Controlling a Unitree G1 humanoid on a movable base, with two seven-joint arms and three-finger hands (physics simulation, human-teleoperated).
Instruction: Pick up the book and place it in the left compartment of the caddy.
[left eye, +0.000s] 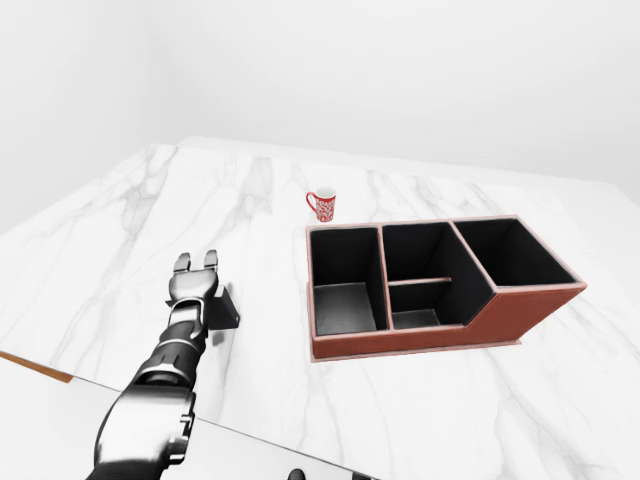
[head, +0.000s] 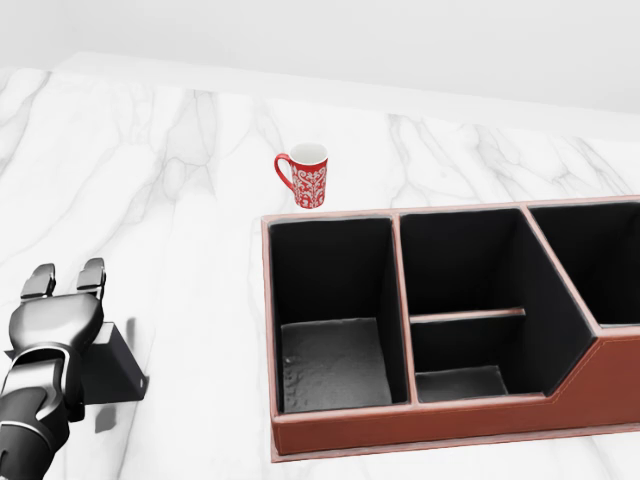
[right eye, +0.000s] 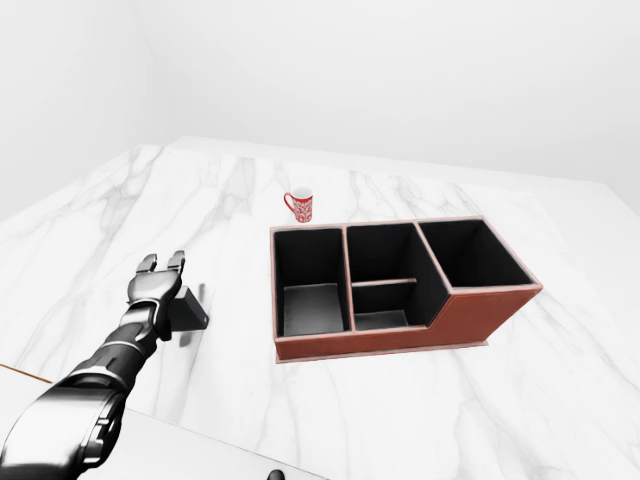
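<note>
Now left hand (head: 58, 310) over book (head: 112, 368).

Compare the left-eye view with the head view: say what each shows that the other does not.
Only the left-eye view shows the caddy's right end, the left forearm, the counter's near edge and the side wall. The head view adds no separate thing, only a closer look into the left compartment. Both show the left hand over the dark book, fingers extended, and the red mug.

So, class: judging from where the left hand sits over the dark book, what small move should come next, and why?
Probably close the fingers on the book: the left hand rests over it with fingers extended, and the caddy's left compartment is unoccupied.
</note>
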